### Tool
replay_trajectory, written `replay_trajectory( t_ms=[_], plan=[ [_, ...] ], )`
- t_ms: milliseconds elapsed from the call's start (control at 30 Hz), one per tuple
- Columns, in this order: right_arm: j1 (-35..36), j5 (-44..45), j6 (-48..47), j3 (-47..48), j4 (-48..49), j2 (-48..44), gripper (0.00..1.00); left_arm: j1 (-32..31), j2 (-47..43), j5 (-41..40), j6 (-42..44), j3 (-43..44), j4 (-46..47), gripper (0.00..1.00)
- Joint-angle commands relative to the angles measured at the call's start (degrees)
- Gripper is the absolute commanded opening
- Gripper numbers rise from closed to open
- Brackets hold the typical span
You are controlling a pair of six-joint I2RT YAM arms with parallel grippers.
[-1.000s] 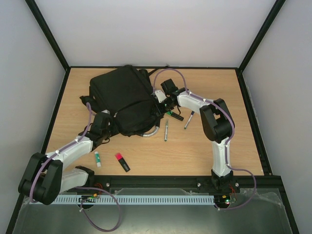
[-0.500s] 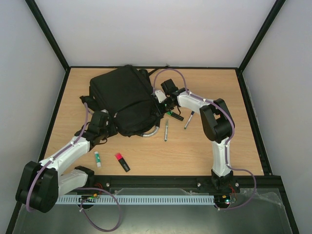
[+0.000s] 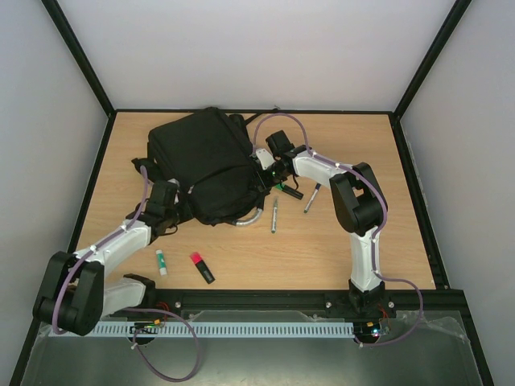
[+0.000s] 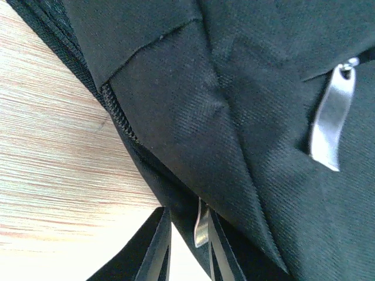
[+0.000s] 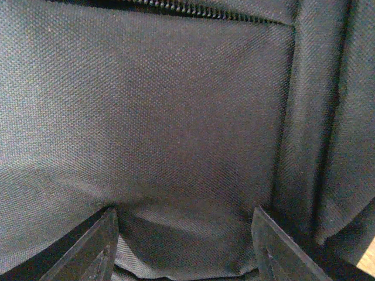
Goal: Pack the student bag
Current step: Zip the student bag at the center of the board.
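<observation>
The student bag (image 3: 205, 161), a big black backpack, lies on the wooden table's far left half. My left gripper (image 3: 166, 199) sits at its lower-left edge. In the left wrist view that gripper (image 4: 187, 228) stands slightly open around a fold of black fabric, and a small silver zipper pull (image 4: 201, 227) rests against the right finger. A longer silver pull (image 4: 331, 126) hangs higher up. My right gripper (image 3: 265, 167) is at the bag's right side. In its wrist view the gripper (image 5: 184, 237) has its wide-set fingers resting against the bag fabric (image 5: 176, 146).
The bag's grey curved handle (image 3: 251, 219) pokes out at its near edge. Two pens (image 3: 274, 215) (image 3: 311, 197) lie right of the bag. A glue stick (image 3: 162, 261) and a red-capped highlighter (image 3: 201, 267) lie near the front edge.
My left gripper has shifted slightly left along the bag's lower-left edge and its jaws have loosened. The right arm has not moved.
</observation>
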Motion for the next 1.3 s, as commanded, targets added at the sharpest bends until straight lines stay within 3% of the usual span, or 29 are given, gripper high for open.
replay_trajectory(
  t_ms=[0, 333, 500, 767, 967, 1267],
  plan=[
    [-0.29, 2.97, 0.49, -2.80, -5.84, 3.06, 0.62, 0.57, 1.90, 0.41, 0.50, 0.40, 4.11, 0.19],
    [-0.30, 2.79, 0.38, -2.82, -5.86, 3.57, 0.62, 0.61, 2.58, 2.14, 1.76, 1.08, 4.61, 0.12],
    [-0.27, 2.62, 0.34, -2.81, -5.82, 3.81, 0.62, -0.23, 4.28, 2.65, 1.98, 2.89, 2.49, 0.23],
    [-0.19, 2.71, 0.32, -2.84, -5.87, 3.76, 0.62, -1.02, 8.06, 1.68, 3.04, 4.43, 2.35, 0.24],
    [-0.16, 3.10, 0.32, -2.88, -5.90, 3.69, 0.62, -2.68, 11.65, -6.50, 3.35, 7.84, -4.62, 0.27],
    [-0.15, 3.26, 0.36, -2.88, -5.75, 3.76, 0.62, -2.61, 5.99, -14.62, 4.29, 8.47, -12.00, 0.26]
  ],
)
